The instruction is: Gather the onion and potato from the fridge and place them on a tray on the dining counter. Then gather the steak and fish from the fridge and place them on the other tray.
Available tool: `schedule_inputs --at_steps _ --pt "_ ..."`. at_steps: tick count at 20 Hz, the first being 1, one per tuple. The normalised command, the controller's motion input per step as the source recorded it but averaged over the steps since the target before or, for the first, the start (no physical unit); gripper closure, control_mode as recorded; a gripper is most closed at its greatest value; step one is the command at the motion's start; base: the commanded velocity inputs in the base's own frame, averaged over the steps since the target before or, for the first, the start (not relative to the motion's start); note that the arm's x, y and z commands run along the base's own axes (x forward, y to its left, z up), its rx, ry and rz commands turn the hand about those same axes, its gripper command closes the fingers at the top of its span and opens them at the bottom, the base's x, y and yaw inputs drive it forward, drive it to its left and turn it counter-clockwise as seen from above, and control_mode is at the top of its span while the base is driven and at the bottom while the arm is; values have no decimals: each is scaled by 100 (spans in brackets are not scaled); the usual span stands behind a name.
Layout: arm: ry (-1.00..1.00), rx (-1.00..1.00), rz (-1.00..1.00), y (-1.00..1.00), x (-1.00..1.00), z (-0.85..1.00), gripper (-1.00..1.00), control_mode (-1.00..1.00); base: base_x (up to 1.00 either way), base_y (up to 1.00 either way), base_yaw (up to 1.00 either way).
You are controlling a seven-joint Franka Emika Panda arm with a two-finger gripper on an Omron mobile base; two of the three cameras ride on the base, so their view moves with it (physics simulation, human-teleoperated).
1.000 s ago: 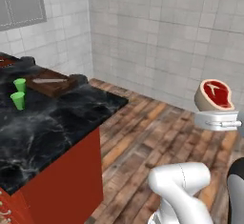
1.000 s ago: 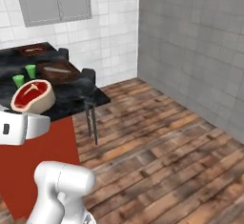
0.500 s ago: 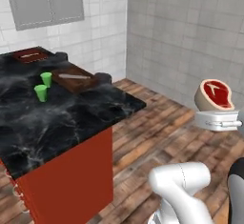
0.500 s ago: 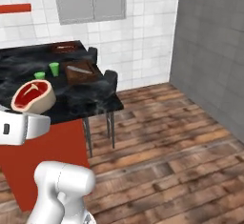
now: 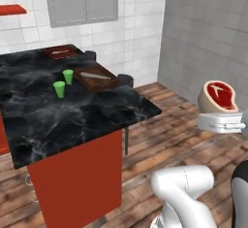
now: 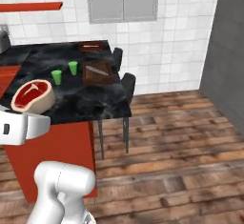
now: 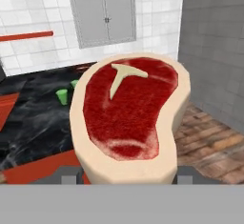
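The steak (image 7: 129, 118) is gripped on edge between the jaws of the gripper (image 5: 220, 122), carried upright and clear of the dining counter (image 5: 72, 115), presumably for transport. Farther off, one tray (image 5: 98, 78) lies near the counter's right edge beside two green cups (image 5: 63, 83); another tray (image 5: 60, 53) sits by the far edge.

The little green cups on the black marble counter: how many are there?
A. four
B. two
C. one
B, two: a pair of small green cups stands side by side on the black marble counter, next to a reddish-brown rectangular tray.
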Motion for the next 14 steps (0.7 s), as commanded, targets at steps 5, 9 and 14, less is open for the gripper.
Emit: schedule_inputs --at_steps 5,9,14 --pt "0 0 0 0 0 0 100 100 36 -43 36" --pt "0 0 0 0 0 0 100 100 36 -40 35" --pt "0 0 0 0 0 0 100 100 35 -33 34"
